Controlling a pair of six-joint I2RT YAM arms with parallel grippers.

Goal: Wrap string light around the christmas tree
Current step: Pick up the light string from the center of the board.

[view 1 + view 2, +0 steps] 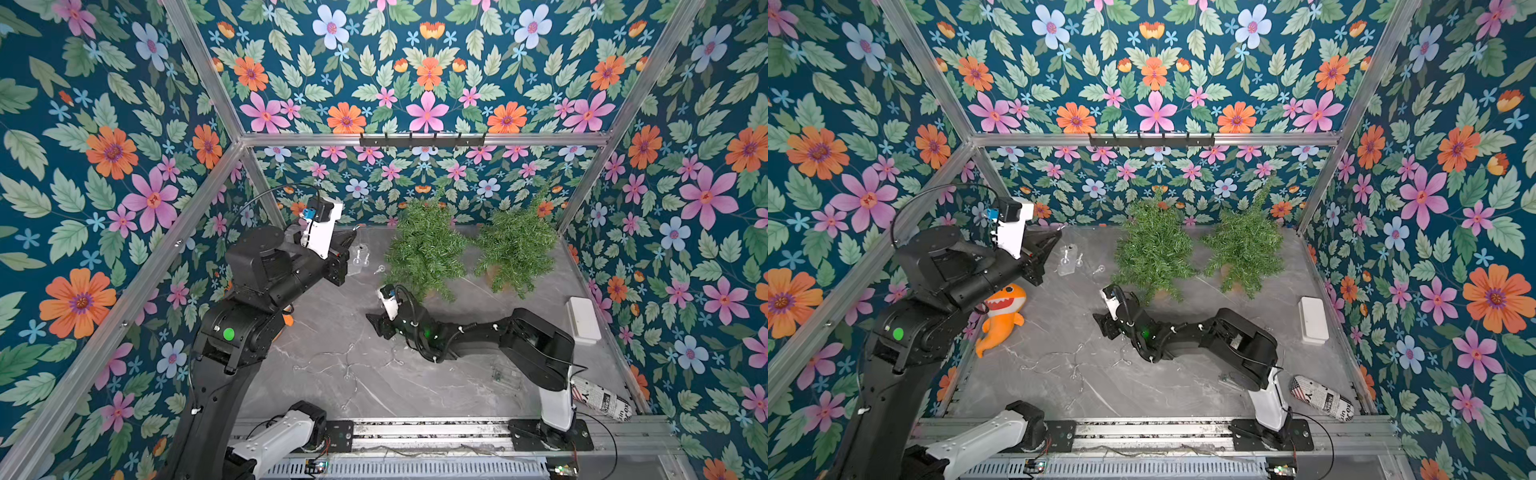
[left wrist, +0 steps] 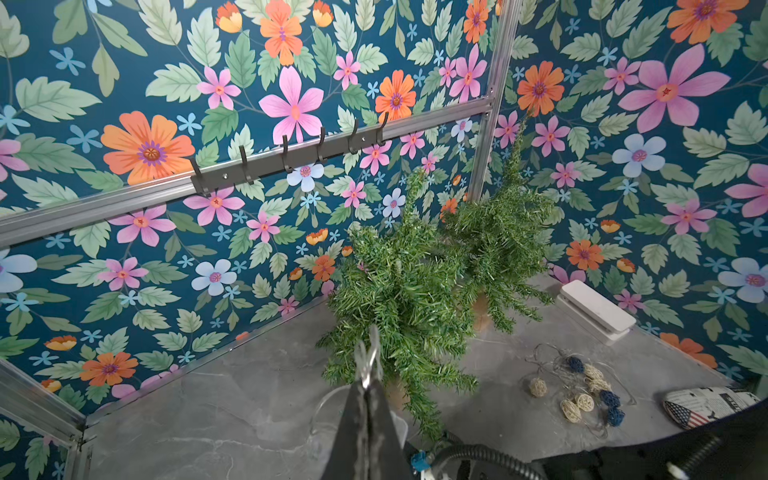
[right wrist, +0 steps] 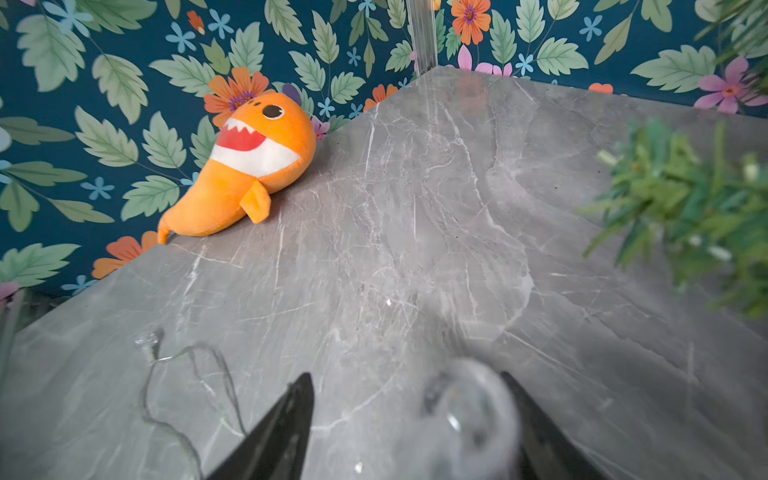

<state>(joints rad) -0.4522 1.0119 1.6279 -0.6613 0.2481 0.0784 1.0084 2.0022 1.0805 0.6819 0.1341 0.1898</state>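
Two green christmas trees stand at the back of the grey table and show in both top views; the left wrist view has them too. The string light is a thin clear wire with clear bulbs, trailing over the table. My left gripper is raised left of the trees, shut on a piece of the string light that sticks out past its tips. My right gripper is low over the table, open, with a blurred clear bulb against one finger.
An orange shark plush lies by the left wall. A white box and a newspaper-print object sit at the right. A second string with woven balls lies near the right arm. A hook rack hangs on the back wall.
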